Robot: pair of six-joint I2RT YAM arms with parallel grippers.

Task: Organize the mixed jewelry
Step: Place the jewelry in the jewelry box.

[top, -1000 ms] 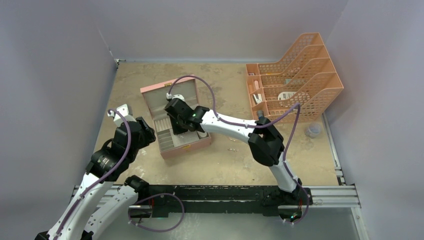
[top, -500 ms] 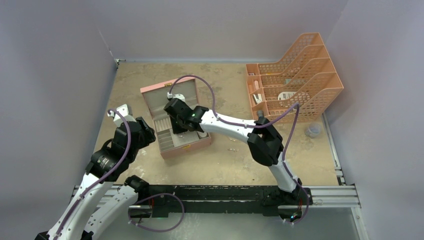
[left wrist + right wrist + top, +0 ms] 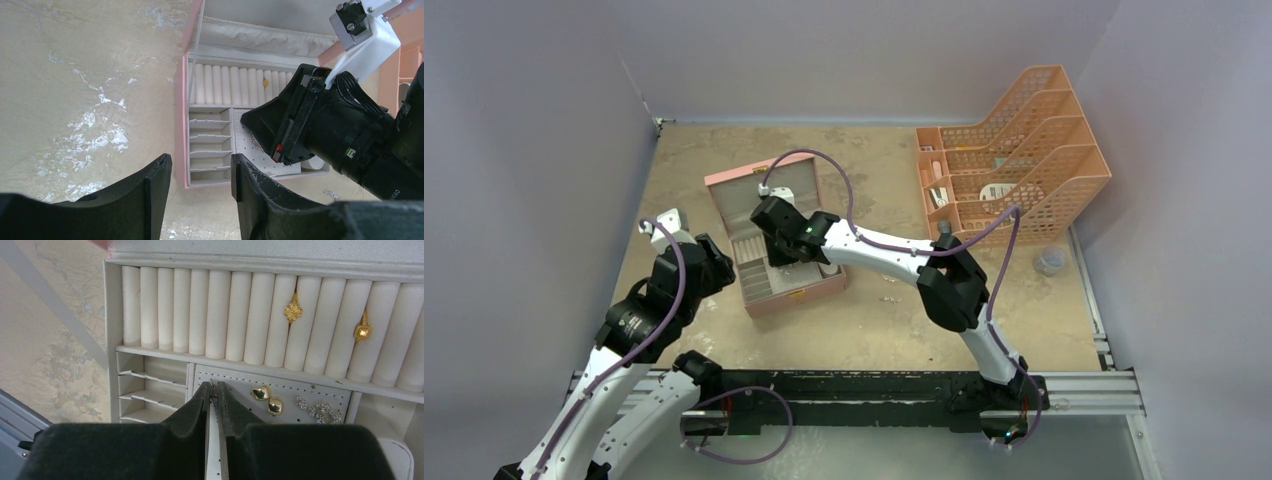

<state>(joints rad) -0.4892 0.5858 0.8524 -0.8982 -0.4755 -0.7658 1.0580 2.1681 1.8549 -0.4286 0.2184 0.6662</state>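
Note:
The pink box lies open, its lid raised at the back. My right gripper hovers over the perforated grey pad, jaws almost together on a thin silvery chain-like piece. Two gold rings sit in the roll slots. A pair of gold studs and a sparkly silver piece rest on the pad. My left gripper stands open and empty just left of the box's front corner. A small silvery piece lies loose on the table right of the box.
An orange mesh file rack with stationery bits in its front trays stands at the back right. A small clear cup sits in front of it. The box's slotted compartments lie left of the pad. Walls close the table's left and right sides.
The right wrist has crept slightly back and left over the box. The left arm has stayed still.

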